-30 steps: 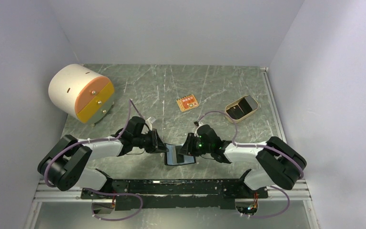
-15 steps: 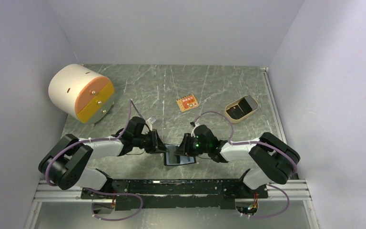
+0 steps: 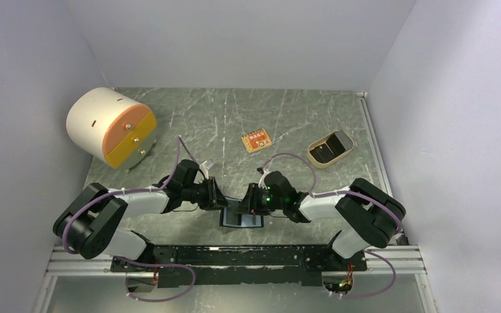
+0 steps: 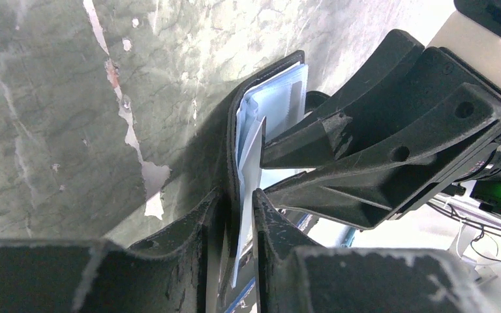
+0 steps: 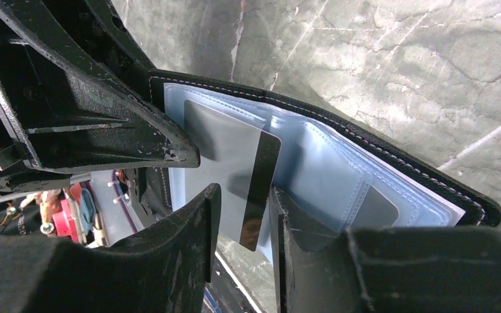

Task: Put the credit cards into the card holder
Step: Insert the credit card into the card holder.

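Here, low in the middle of the overhead view, the two arms meet over the card holder (image 5: 329, 166), a black folding wallet opened on the marbled grey-green table (image 3: 287, 117); its black stitched cover faces the table and its glossy bluish pockets face the right wrist camera. The left gripper (image 4: 237, 202) has its fingers drawn close together, pinching the wallet's edge, cover and pockets both between them. The right gripper (image 5: 242, 195) has its fingers slightly spread around the free end of a dark grey credit card (image 5: 225, 147), whose far end sits in a pocket; whether the fingers press on it I cannot tell. A second grey card (image 5: 375, 207) shows through a pocket at the right of that frame. Further up the table lie a tan tray (image 3: 313, 151) with dark contents at the right, a small orange board (image 3: 256, 141) in the middle, and a white cylindrical drawer unit (image 3: 98, 117) at the upper left.
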Tool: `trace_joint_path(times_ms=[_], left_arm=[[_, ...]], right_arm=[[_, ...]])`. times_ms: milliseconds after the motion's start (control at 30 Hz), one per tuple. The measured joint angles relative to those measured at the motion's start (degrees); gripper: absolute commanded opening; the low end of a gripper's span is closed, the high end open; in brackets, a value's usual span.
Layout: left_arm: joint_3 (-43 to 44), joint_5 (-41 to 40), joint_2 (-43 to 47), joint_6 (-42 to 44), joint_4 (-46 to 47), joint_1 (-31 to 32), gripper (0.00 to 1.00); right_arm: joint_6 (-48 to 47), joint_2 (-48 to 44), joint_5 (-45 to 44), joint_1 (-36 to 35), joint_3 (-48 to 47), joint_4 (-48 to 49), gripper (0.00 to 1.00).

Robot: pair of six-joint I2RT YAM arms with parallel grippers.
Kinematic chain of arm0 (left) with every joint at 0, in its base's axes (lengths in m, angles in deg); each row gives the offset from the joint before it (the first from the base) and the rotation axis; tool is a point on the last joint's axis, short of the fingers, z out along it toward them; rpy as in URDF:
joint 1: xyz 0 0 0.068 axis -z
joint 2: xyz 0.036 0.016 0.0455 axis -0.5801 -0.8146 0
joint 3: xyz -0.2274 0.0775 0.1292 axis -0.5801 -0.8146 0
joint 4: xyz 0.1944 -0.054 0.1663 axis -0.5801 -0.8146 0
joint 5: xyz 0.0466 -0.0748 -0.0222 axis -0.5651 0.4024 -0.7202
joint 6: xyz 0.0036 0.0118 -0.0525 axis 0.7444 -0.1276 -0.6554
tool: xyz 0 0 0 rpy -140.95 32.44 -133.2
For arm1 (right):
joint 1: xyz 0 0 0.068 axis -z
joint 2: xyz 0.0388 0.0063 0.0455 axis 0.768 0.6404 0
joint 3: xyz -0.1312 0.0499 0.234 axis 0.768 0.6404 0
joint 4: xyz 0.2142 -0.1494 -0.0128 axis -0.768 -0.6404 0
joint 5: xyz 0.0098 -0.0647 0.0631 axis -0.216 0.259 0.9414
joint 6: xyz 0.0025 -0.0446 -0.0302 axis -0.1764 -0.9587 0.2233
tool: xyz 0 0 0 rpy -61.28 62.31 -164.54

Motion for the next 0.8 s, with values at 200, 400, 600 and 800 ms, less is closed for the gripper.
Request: trace_joint_path(times_ms=[200,400,600,800], left_arm=[[-0.3,0.2,0.0,-0.1,1.0,0.0,0.27],[-0.7,0.3,0.0,-0.3,1.9,0.0,0.27],[-0.8,0.4,0.0,-0.3,2.8,0.0,0.27],[-1.1,0.4,-0.6,-0.5,3.1,0.0,0.27]], right_arm=[[0.8,1.2,0.6,-0.1,0.0,2.0,0.39],[2.5,2.5,1.1,-0.2,0.0,3.8,0.39],[4.2,2.5,1.1,-0.2,0.0,4.5,0.41],[5.9,3.5,1.5,-0.5,0.0,7.1,0.41]])
